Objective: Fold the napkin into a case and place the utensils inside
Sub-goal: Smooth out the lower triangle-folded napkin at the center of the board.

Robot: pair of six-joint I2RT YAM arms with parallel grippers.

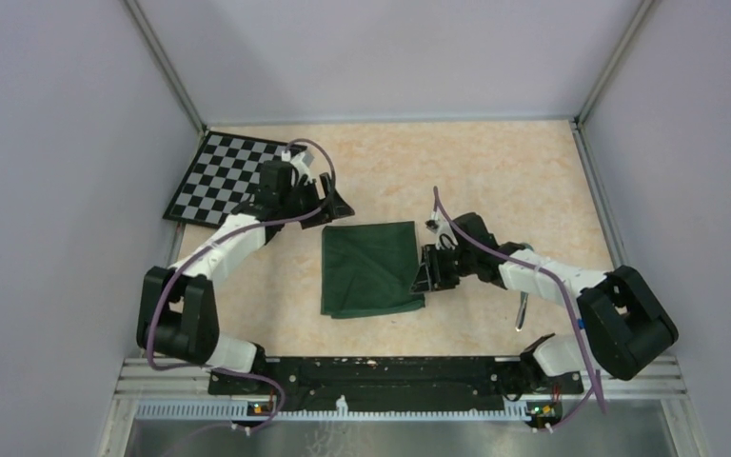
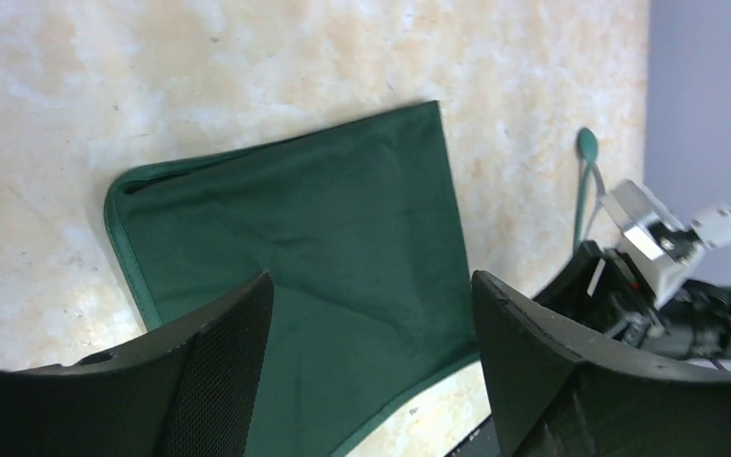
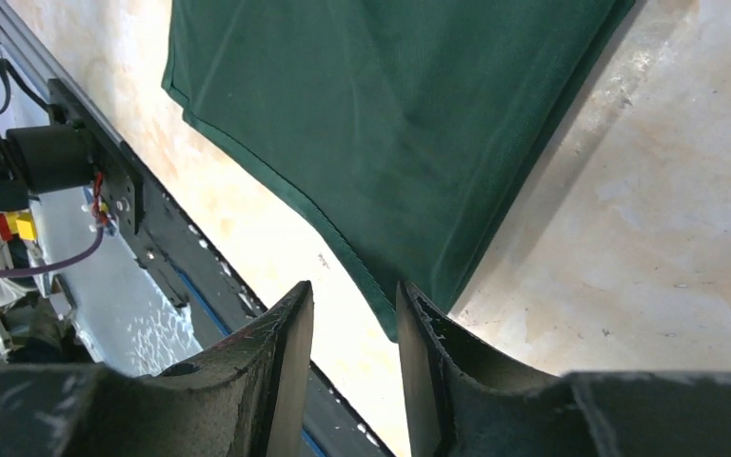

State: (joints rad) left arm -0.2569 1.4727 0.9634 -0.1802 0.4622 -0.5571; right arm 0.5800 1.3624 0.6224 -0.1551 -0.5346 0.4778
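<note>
left arm (image 1: 231, 238) and right arm (image 1: 533, 274) with white links, bulky black joints, purple cables (image 1: 149, 333) alongside, black mesh-textured fingers (image 2: 224, 371), black base rail (image 1: 390, 373) lower centre

You are looking on a beige marbled tabletop (image 1: 495, 171). Plain lavender-grey walls (image 1: 371, 57) are enclosing it on three sides, silver frame rails (image 1: 167, 67) are running up from the far corners, and light is falling evenly.
</note>
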